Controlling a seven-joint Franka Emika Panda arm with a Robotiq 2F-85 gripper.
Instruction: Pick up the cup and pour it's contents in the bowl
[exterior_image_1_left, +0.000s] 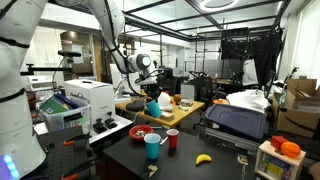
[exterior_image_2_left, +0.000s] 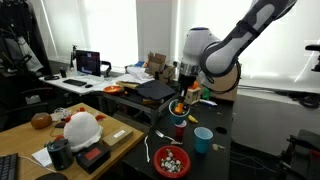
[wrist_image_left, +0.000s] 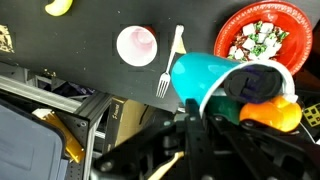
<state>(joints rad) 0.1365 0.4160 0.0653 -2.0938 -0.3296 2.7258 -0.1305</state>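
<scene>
My gripper (wrist_image_left: 200, 102) is shut on the blue cup (wrist_image_left: 212, 72), which hangs in the air above the black table (wrist_image_left: 90, 35). In the wrist view the cup lies tilted, with its pale-rimmed mouth turned right, just below the red bowl (wrist_image_left: 232, 22). The bowl holds small dark, white and green bits. In an exterior view the cup (exterior_image_1_left: 153, 107) hangs under the gripper (exterior_image_1_left: 151, 92), behind and above the bowl (exterior_image_1_left: 143, 132). From the opposite side, the bowl (exterior_image_2_left: 172, 160) sits at the table's near edge, in front of the gripper (exterior_image_2_left: 183, 95).
A teal cup (exterior_image_1_left: 152, 147) and a small red cup (exterior_image_1_left: 172, 138) stand on the black table near the bowl. A fork (wrist_image_left: 170, 62) and a banana (exterior_image_1_left: 203, 158) lie there too. Orange and green items (wrist_image_left: 270, 112) sit inside the held cup. A white machine (exterior_image_1_left: 85, 100) stands nearby.
</scene>
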